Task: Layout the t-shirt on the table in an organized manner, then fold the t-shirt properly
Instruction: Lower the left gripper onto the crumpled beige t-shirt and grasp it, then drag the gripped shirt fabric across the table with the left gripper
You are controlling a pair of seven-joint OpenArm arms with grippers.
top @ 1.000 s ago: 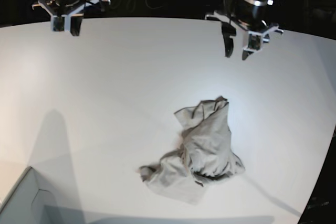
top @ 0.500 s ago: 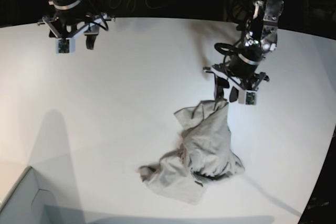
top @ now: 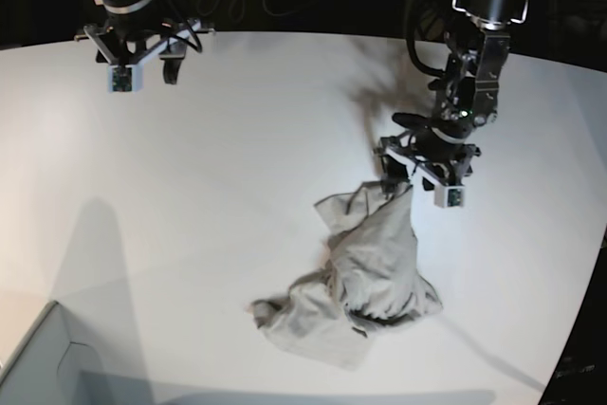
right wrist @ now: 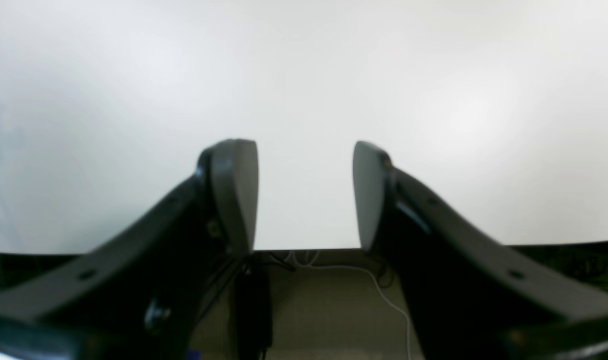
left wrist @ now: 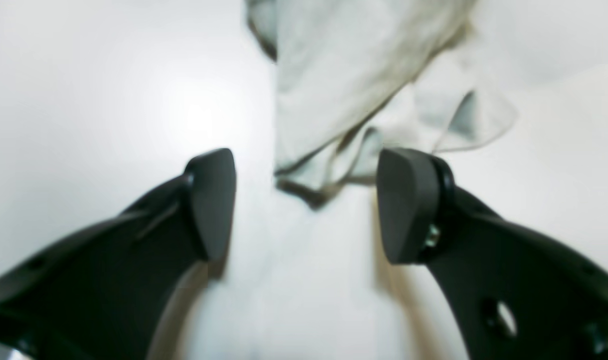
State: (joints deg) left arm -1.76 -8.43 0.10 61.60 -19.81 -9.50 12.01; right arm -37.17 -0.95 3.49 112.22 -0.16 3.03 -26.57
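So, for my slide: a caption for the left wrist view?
Open left hand poised at the crumpled t-shirt's edge.

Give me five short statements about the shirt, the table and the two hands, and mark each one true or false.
1. The t-shirt lies crumpled on the table. True.
2. The left hand is shut on the shirt. False: it is open, its fingers astride the shirt's top edge.
3. The right hand is open. True.
4. The right hand hovers over the shirt. False: it is at the table's far edge, away from the shirt.
5. A pale grey box corner shows near the table's front. True.
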